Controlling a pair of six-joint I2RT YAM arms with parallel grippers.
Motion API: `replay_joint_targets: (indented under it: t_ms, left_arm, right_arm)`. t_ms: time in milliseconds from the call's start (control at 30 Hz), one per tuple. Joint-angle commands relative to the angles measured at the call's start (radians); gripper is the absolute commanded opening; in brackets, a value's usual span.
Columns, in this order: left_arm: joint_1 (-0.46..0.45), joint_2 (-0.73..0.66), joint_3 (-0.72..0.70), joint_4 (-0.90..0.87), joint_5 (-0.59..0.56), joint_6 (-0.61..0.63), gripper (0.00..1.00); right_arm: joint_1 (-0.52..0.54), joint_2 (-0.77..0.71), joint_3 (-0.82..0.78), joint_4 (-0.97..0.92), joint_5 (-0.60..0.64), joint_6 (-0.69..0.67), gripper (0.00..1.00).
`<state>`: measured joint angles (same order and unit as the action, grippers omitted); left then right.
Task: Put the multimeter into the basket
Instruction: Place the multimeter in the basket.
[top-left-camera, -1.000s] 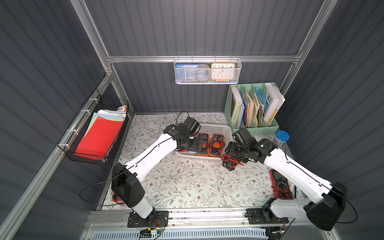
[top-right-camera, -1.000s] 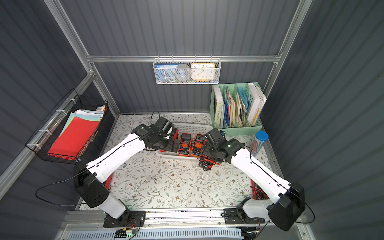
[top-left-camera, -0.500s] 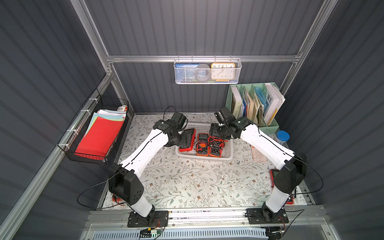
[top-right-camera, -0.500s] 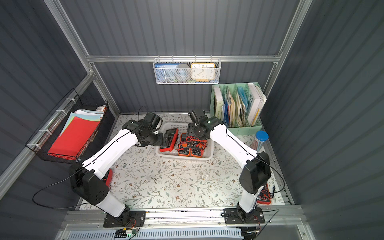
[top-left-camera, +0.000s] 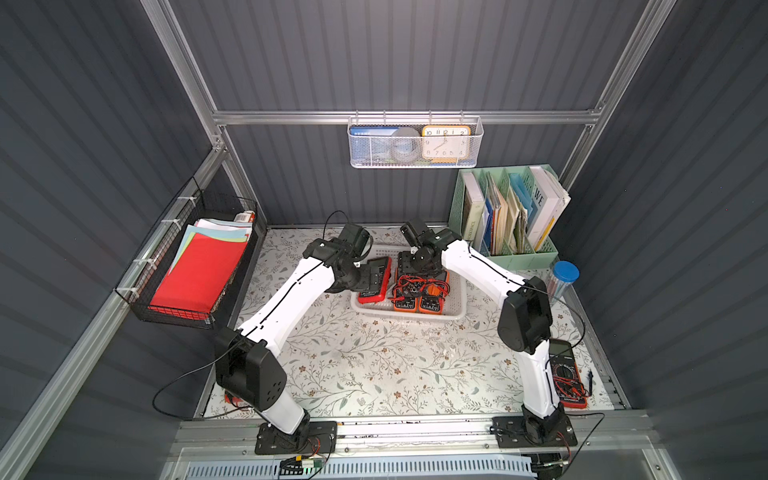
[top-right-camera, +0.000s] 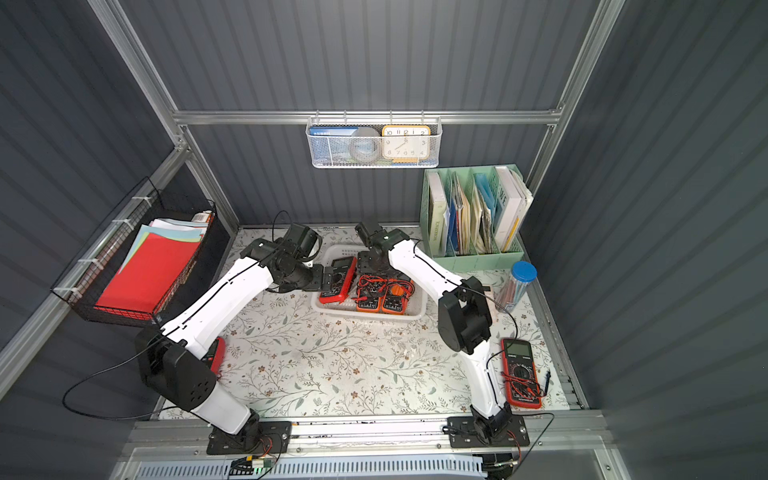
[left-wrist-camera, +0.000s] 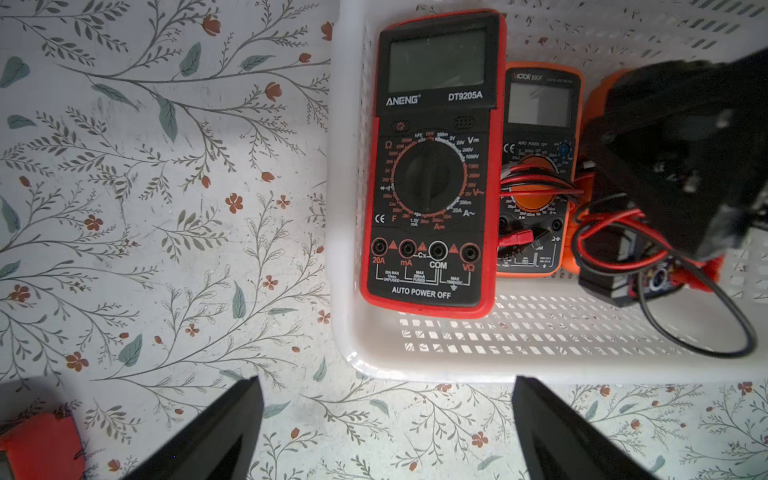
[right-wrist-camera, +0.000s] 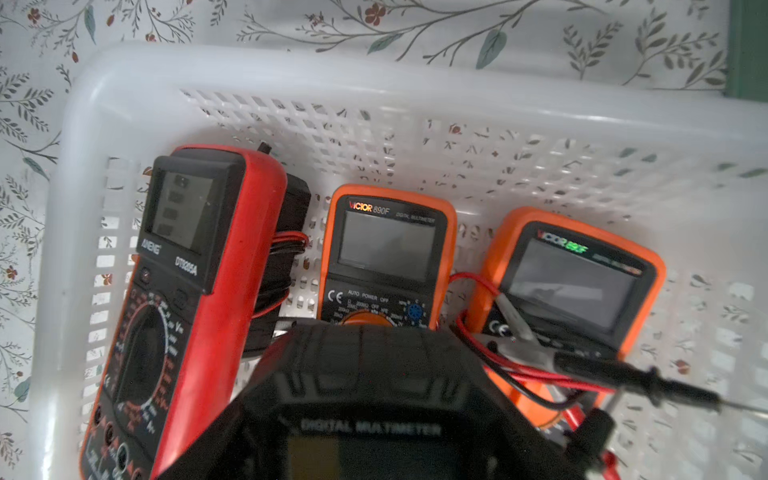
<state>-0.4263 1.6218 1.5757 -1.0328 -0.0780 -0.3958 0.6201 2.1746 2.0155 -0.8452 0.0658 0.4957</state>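
The white perforated basket stands at the back middle of the table. My right gripper is shut on a black multimeter, held low over the basket's middle, its red and black leads trailing. Its fingers show dark at either side of the meter in the right wrist view. In the basket lie a red multimeter at the left end and two orange ones. My left gripper is open and empty, above the basket's rim by the red meter.
A red and black multimeter with leads lies at the front right, another red item by the left arm's base. A green file rack and a blue-capped tube stand right of the basket. A black wire basket hangs left.
My right arm has swung the black multimeter from the table right of the basket to above the basket. My left arm has drawn back leftward, uncovering the red multimeter.
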Motion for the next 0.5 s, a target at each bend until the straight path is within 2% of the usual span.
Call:
replay_joint_targets:
  t_ms: [0, 300, 467]
  left_arm:
    - [0.001, -0.027, 0.017, -0.025, 0.018, -0.01, 0.99]
    - [0.002, -0.034, 0.001, -0.021, 0.026, -0.011, 0.99]
    - [0.001, -0.034, 0.0, -0.018, 0.034, -0.013, 0.99]
  right_arm:
    - [0.011, 0.038, 0.055, -0.026, 0.005, -0.007, 0.6]
    - [0.014, 0.124, 0.085, -0.026, -0.006, 0.012, 0.65]
    - [0.022, 0.146, 0.12, -0.046, -0.002, 0.007, 0.79]
